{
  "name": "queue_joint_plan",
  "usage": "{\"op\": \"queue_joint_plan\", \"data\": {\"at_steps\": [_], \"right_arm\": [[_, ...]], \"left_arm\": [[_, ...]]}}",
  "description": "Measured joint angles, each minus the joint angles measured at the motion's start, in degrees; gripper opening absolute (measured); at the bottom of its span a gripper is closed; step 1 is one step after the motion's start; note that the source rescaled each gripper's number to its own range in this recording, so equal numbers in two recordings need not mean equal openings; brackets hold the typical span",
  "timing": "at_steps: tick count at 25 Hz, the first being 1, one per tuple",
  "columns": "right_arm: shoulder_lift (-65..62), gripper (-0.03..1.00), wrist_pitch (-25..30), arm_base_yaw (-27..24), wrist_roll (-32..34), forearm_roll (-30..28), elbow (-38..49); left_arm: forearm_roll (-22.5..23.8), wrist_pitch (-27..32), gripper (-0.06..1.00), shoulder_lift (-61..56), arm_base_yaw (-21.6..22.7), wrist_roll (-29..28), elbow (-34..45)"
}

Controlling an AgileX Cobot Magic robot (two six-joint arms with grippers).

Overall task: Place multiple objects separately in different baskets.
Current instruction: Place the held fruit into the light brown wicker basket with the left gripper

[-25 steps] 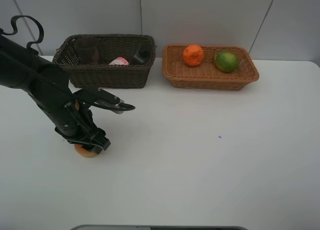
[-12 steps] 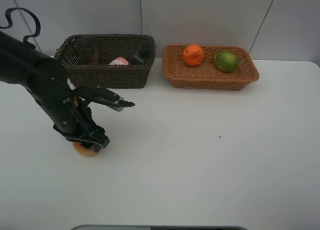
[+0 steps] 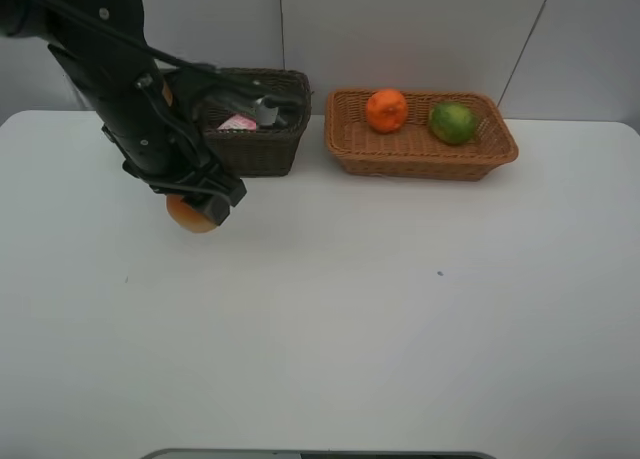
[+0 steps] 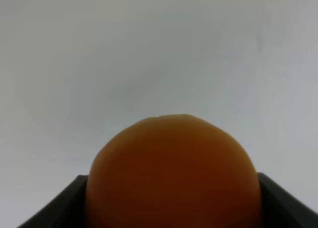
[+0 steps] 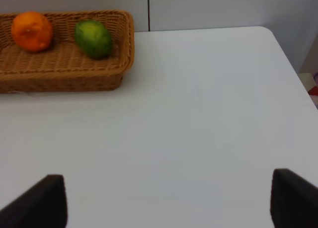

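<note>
My left gripper point(image 3: 205, 201) is shut on the red-orange round fruit point(image 3: 189, 217) and holds it in the air in front of the dark brown basket point(image 3: 265, 149). The fruit fills the left wrist view point(image 4: 174, 173) between the fingers point(image 4: 59, 205). The pink bottle point(image 3: 237, 123) lies in the dark basket; my arm hides most of the basket's other contents. The light tan basket point(image 3: 420, 167) holds the orange point(image 3: 386, 110) and the green lime point(image 3: 453, 122); all three also show in the right wrist view: basket point(image 5: 64, 79), orange point(image 5: 32, 31), lime point(image 5: 93, 38). My right gripper point(image 5: 169, 203) is open and empty.
The white table point(image 3: 400, 319) spreads in front of both baskets. A grey wall stands close behind them. The table's right corner point(image 5: 271, 32) shows in the right wrist view. My left arm point(image 3: 110, 69) crosses the dark basket's left half.
My left gripper has lifted the red-orange fruit off the table and carried it up and toward the baskets. The right arm has not visibly moved.
</note>
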Motion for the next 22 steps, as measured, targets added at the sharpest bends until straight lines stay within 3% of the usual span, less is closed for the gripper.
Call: {"op": "queue_joint_plan", "data": {"at_steps": [9, 15, 22], "right_arm": [[0.0, 0.77, 0.0, 0.0, 0.0, 0.0, 0.0], [0.0, 0.77, 0.0, 0.0, 0.0, 0.0, 0.0], [0.0, 0.77, 0.0, 0.0, 0.0, 0.0, 0.0]], "left_arm": [[-0.1, 5.5, 0.76, 11.8, -5.6, 0.0, -24.4], [-0.4, 7.1, 0.76, 22.0, -7.0, 0.0, -41.4], [-0.4, 4.4, 0.76, 31.0, -7.1, 0.0, -54.7]]}}
